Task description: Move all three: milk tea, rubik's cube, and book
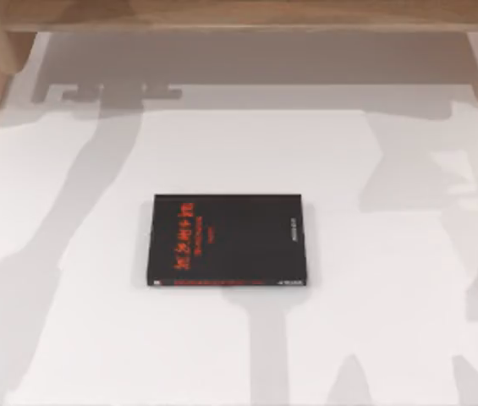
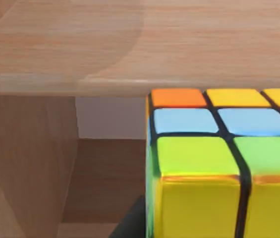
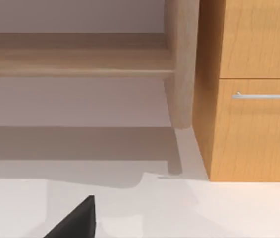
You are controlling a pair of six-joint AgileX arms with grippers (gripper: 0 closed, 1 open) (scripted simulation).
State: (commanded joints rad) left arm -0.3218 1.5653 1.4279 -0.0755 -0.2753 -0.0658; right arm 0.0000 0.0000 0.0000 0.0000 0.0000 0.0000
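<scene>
Top view: book [image 1: 228, 240] lying flat mid-frame on the table [image 1: 69, 338], still needing its move. Left wrist view: cube [image 2: 224, 163] held up in the left gripper, in front of a wooden shelf [image 2: 140, 44]; right gripper state, cannot tell.

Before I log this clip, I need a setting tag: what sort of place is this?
Probably a study or home-office desk, in a rendered simulation: a white table with a book lying flat on it, a wooden shelf along the far edge, and a wooden drawer unit with a metal handle.
</scene>
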